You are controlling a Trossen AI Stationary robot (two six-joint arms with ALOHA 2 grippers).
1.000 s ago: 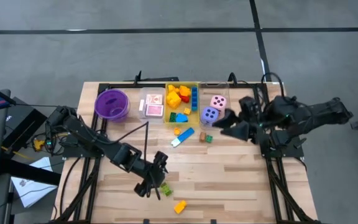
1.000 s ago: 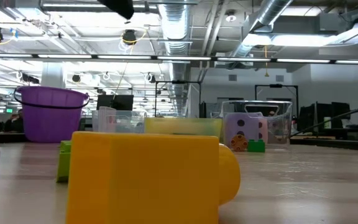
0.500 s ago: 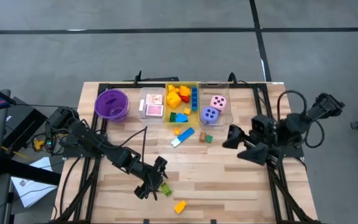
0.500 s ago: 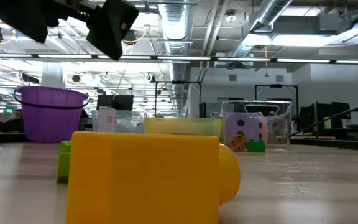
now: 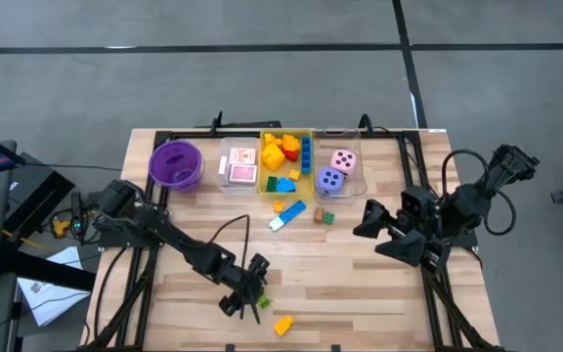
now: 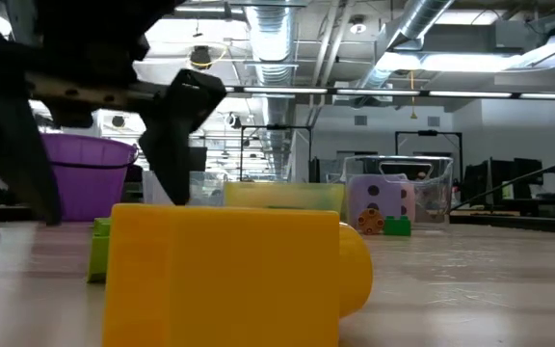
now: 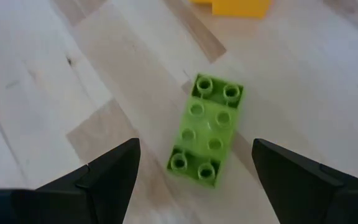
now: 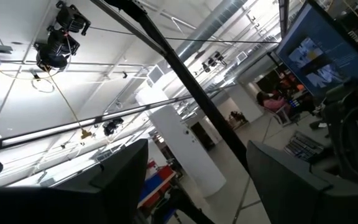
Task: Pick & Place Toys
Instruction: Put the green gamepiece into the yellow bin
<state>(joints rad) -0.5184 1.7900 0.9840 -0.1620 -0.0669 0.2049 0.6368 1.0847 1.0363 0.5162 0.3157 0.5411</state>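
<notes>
Left gripper (image 7: 194,171) hovers with fingers spread wide over a green block (image 7: 206,129) lying flat on the table (image 7: 55,81) near a yellow block (image 5: 282,325); light, rigid, smooth plastic, probably best pinched across its long sides; right gripper (image 5: 377,233) waits open, raised at the table's right side.

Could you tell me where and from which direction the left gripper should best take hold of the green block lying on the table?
Grip the green block across its two long sides, coming straight down from above. It lies flat, studs up, so the narrow width probably fits between the fingers. The left gripper is open and already straddles it; the yellow block lies apart, so it should not interfere.
</notes>
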